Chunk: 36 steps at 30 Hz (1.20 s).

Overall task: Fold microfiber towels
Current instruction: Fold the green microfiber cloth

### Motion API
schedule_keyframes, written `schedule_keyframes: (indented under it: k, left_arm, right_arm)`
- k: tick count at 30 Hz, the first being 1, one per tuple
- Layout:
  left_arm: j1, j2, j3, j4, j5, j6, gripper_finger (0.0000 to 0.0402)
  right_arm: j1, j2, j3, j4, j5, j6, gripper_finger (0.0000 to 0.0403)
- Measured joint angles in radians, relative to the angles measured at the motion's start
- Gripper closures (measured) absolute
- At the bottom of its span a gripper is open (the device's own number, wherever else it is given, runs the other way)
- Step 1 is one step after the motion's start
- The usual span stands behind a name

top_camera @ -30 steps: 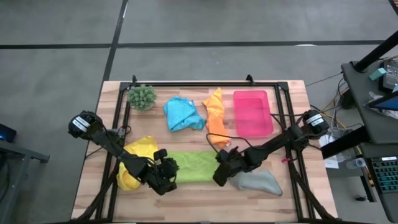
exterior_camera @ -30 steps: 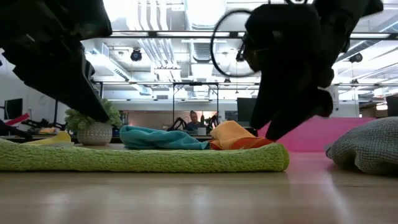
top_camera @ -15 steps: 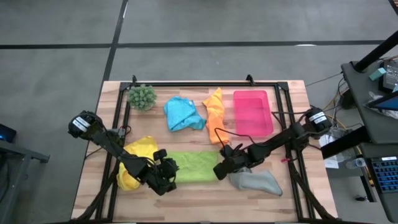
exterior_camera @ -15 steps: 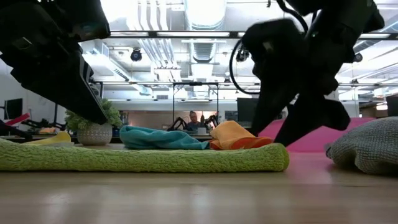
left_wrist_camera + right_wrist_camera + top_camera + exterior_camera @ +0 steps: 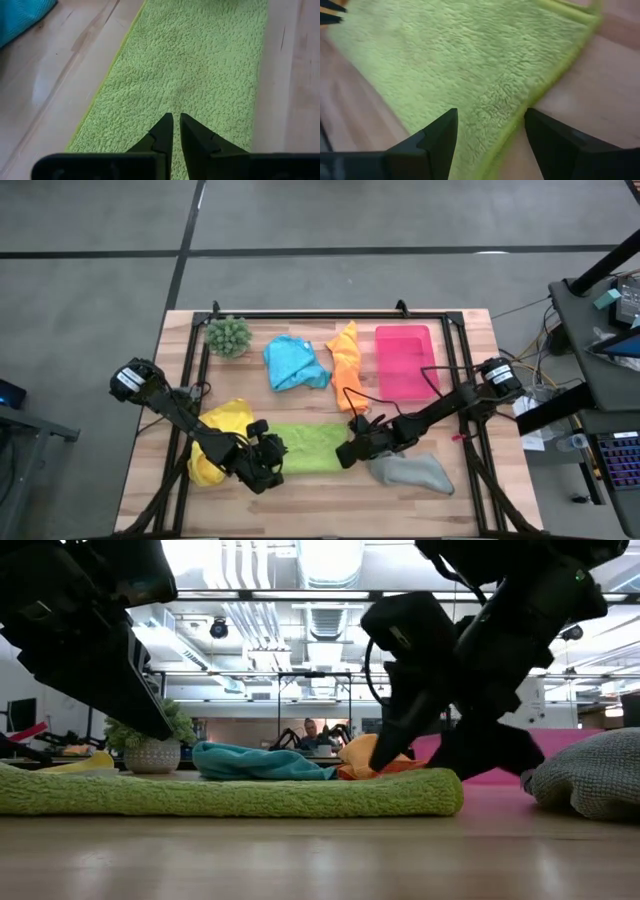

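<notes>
Lime green towel (image 5: 312, 448) is laid out flat at the front-middle of the table (image 5: 470, 330), looks like a long rectangle strip, fluffy loop texture, pretty smooth w/ a faint crease down the middle in the left wrist view. In the low view it's a thin flat band (image 5: 230, 795) across the wood.

Left gripper (image 5: 270, 455) is over the towel's left end, fingers basically together, tips (image 5: 167, 131) hovering above the pile; can't tell if any fabric is pinched btw. Right gripper (image 5: 352, 450) is at the towel's right edge, fingers (image 5: 442, 135) spread apart, straddling the hem/corner w/o closing on it.

Other towels: yellow one (image 5: 222, 430) bunched up just left of the green, partly under the left arm. Grey one (image 5: 412, 472) is a rumpled lump at front right, next to the right gripper. Blue (image 5: 293, 364) and orange (image 5: 347, 365) are crumpled side by side toward the back, orange next to the pink tray (image 5: 405, 361). Spiky green plant (image 5: 229, 335) in the back left corner.
</notes>
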<state>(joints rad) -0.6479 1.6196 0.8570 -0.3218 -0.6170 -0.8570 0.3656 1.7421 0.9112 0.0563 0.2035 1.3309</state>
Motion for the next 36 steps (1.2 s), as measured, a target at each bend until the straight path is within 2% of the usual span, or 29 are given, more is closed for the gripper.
schedule_keyframes:
  k: [6, 9, 15, 23, 26, 28, 32, 36]
  left_arm:
    - [0.0, 0.0, 0.0, 0.0, -0.009, 0.0, 0.0382]
    - [0.0, 0.0, 0.0, 0.001, -0.02, 0.0, 0.0382]
    - [0.0, 0.0, 0.0, 0.001, -0.037, 0.002, 0.0382]
    - [0.0, 0.0, 0.0, 0.001, -0.045, 0.003, 0.0382]
    - [0.0, -0.007, 0.006, -0.002, -0.034, 0.023, 0.0382]
    - [0.0, -0.024, 0.012, -0.003, 0.014, 0.043, 0.0382]
    - [-0.006, -0.072, 0.014, -0.004, 0.099, 0.053, 0.0382]
    - [-0.04, -0.113, 0.012, -0.026, 0.114, 0.05, 0.0382]
  right_arm:
    - [-0.001, 0.009, 0.0, 0.095, 0.019, -0.056, 0.0183]
    - [-0.006, 0.01, 0.0, 0.099, 0.032, -0.07, 0.0199]
    - [-0.01, 0.07, -0.001, 0.161, 0.03, -0.09, 0.028]
    - [-0.011, 0.103, 0.0, 0.227, 0.022, -0.217, 0.0384]
    - [-0.014, 0.081, -0.001, 0.231, 0.026, -0.294, 0.0392]
    - [-0.018, 0.053, -0.001, 0.204, 0.033, -0.332, 0.0393]
    - [-0.015, -0.016, -0.001, 0.096, 0.031, -0.375, 0.0394]
    - [-0.017, -0.094, -0.003, -0.031, 0.034, -0.39, 0.0394]
